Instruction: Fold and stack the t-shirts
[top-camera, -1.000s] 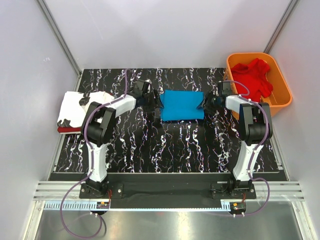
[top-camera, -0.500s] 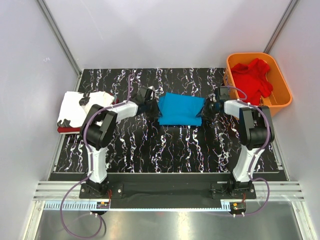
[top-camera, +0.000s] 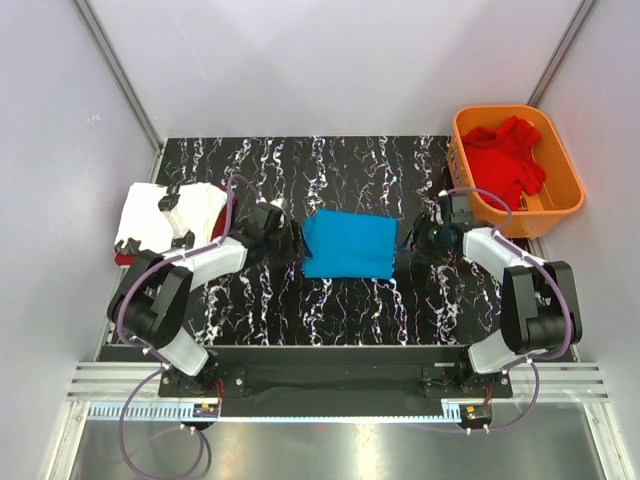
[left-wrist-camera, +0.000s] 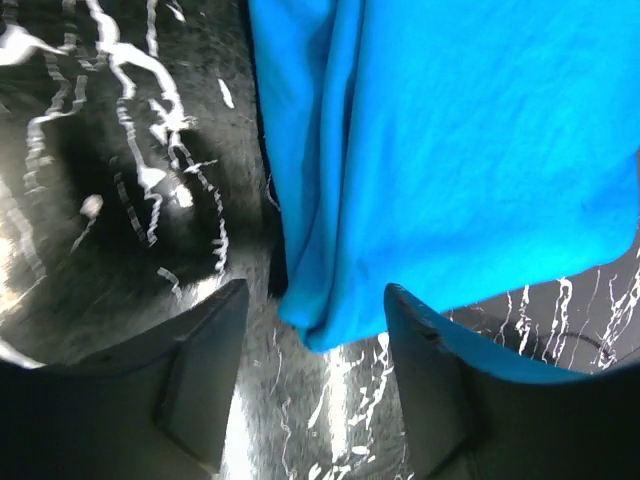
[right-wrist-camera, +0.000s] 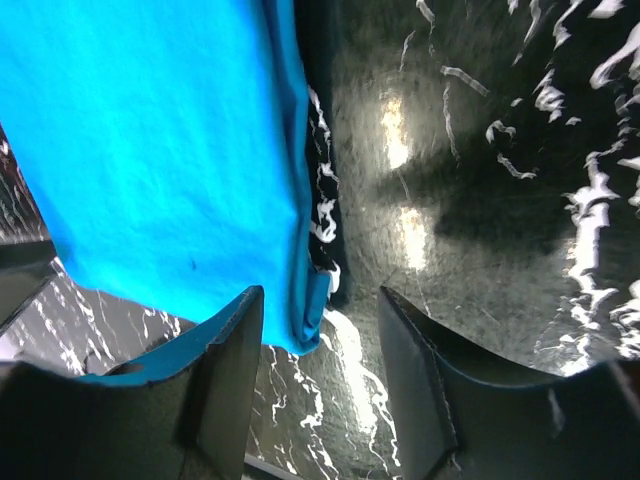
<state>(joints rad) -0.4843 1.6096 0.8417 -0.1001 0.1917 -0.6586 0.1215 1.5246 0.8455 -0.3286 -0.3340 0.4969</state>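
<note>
One blue t-shirt (top-camera: 347, 245), left gripper (top-camera: 292, 241), right gripper (top-camera: 404, 245) — jaws apart beside it

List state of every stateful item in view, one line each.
Bright blue cloth t-shirt: folded, lying flat.
White cloth t-shirt with black marks: folded, topping left stack.
Dark red cloth t-shirt: under the white one, mostly covered.
Brighter red cloth t-shirt: crumpled in basket.
Orange plastic basket: upright, holding that shirt.
Left end effector: open, at blue shirt's edge.
Right end effector: open, at opposite edge.
</note>
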